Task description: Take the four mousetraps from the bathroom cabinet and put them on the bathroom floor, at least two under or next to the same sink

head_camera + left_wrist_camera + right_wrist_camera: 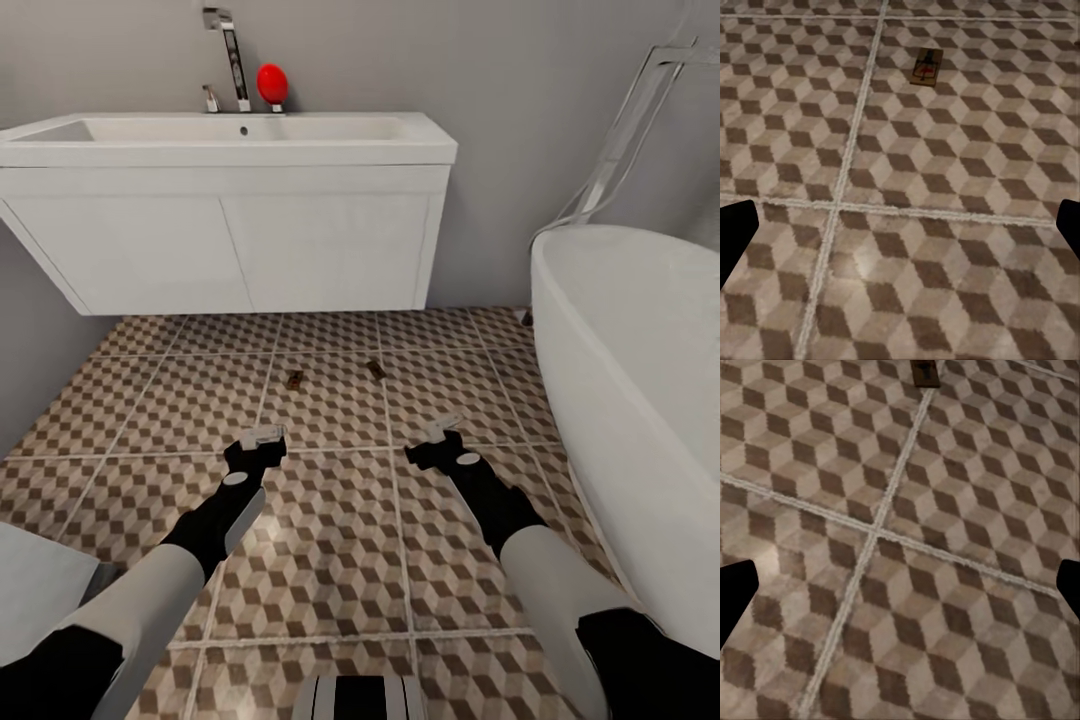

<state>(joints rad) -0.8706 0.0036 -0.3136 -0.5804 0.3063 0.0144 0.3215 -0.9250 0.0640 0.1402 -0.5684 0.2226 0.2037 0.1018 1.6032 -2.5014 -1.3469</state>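
Two mousetraps lie on the bathroom floor [330,560] in front of the bathroom sink [230,140], with both pincers released and empty above the tiles.

In the head view, the left mousetrap [295,379] and the right mousetrap [376,369] lie near the frame's centre, apart from each other, just in front of the white drawer unit [230,250] under the basin. The left pincer [264,437] and right pincer [440,428] hover lower in the frame, fingers spread, holding nothing. The bathtub [630,400] fills the right side; a red object [272,83] sits beside the chrome tap [232,50] at upper centre.
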